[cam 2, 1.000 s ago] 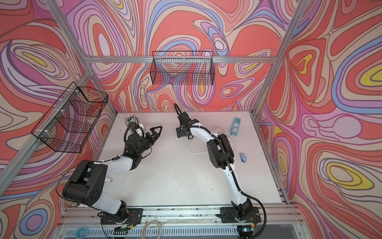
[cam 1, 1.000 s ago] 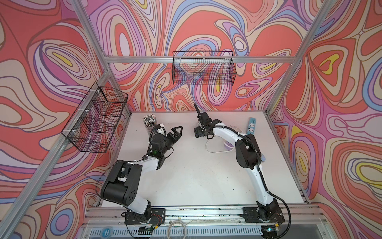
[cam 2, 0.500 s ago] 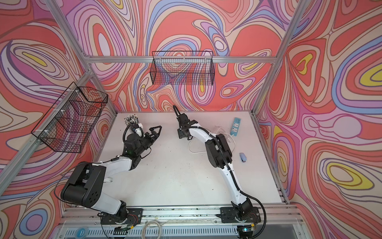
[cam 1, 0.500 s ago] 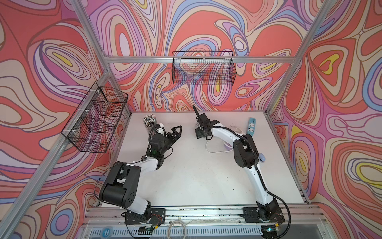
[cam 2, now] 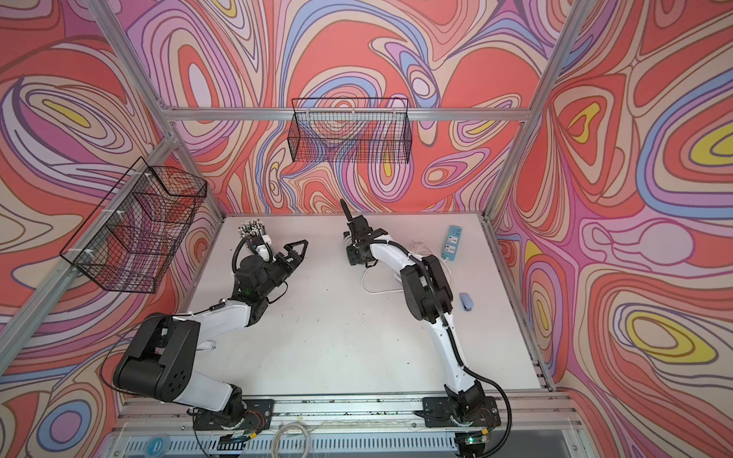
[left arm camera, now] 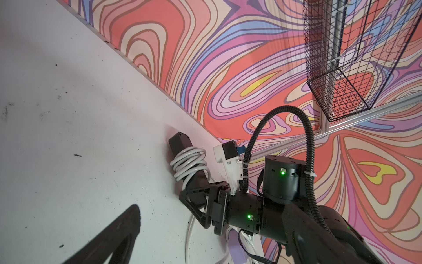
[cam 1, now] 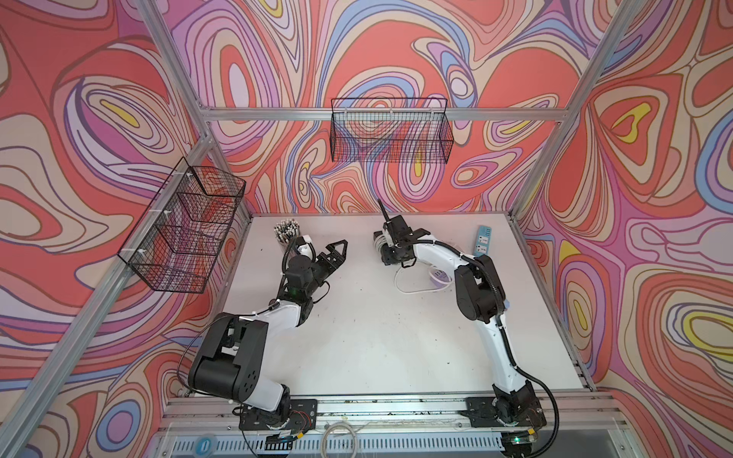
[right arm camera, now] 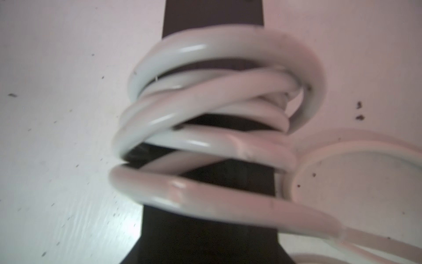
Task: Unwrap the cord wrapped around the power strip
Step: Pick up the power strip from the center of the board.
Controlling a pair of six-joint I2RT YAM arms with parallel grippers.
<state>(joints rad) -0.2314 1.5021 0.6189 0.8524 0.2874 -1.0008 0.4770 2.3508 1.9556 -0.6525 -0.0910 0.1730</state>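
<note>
White cord (left arm camera: 189, 162), one, around one black power strip (left arm camera: 180, 142); one blue strip (cam 1: 484, 240).

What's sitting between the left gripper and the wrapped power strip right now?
Nothing: only bare white table separates the open left gripper from the power strip, as both top views show.

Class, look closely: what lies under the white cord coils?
The black power strip runs through the cord coils. The stretch beneath the loops is covered, so its surface there cannot be seen.
</note>
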